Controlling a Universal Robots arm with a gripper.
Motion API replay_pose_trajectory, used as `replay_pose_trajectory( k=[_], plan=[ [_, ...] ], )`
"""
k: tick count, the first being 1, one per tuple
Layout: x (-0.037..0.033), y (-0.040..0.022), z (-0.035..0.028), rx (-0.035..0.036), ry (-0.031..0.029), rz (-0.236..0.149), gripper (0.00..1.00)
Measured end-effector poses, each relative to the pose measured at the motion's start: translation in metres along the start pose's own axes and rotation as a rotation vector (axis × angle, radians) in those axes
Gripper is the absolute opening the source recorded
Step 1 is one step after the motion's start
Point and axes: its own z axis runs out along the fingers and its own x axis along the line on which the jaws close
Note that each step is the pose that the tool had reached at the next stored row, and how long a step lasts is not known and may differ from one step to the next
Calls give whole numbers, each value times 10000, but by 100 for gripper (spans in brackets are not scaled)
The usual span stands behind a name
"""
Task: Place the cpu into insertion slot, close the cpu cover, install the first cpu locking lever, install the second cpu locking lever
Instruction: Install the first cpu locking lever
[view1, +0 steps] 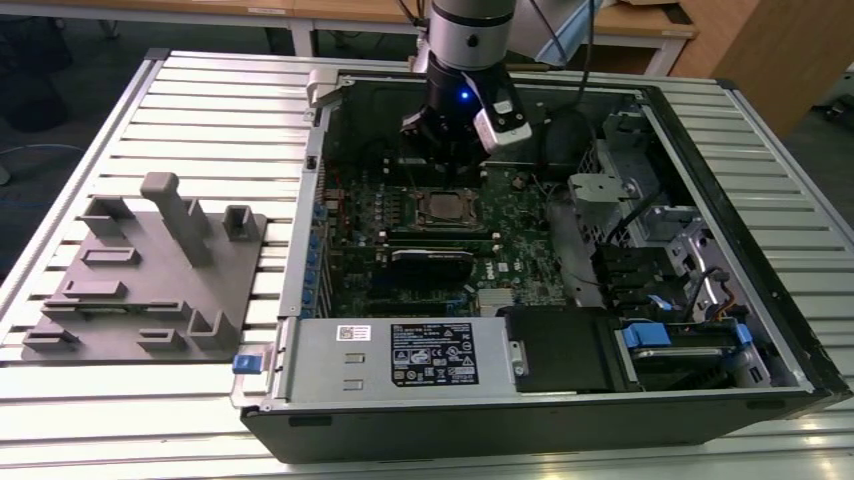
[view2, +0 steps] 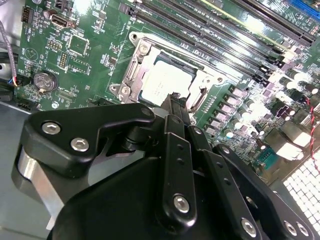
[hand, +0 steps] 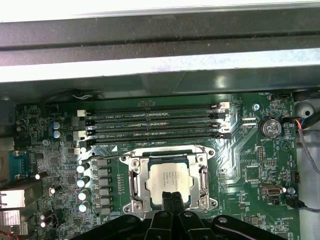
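The cpu (hand: 169, 179) lies flat in the insertion slot (view1: 447, 208) on the green motherboard, its silver top showing through the window of the cpu cover (hand: 136, 181). The cover lies down flat around it. A thin wire locking lever (hand: 202, 149) runs along the socket edge nearest the memory slots. My gripper (hand: 173, 197) hovers just above the socket's edge on the side away from those slots, shut, with nothing between its fingers. In the second wrist view the gripper (view2: 175, 100) sits over the rim next to the cpu (view2: 162, 82). In the exterior view the gripper (view1: 447, 168) hangs inside the open case.
Long black memory slots (hand: 155, 125) lie beside the socket, and a coin battery (hand: 271, 126) is on the board. The case's wall (view1: 667, 130), drive cage (view1: 607, 190) and power supply (view1: 400, 350) hem in the board. A grey fixture (view1: 147, 270) sits on the slatted table.
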Motion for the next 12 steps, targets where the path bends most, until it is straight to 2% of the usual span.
replay_pose_trajectory(
  k=[12],
  plan=[
    [38,-3,-1,0,1,0,11]
  ],
)
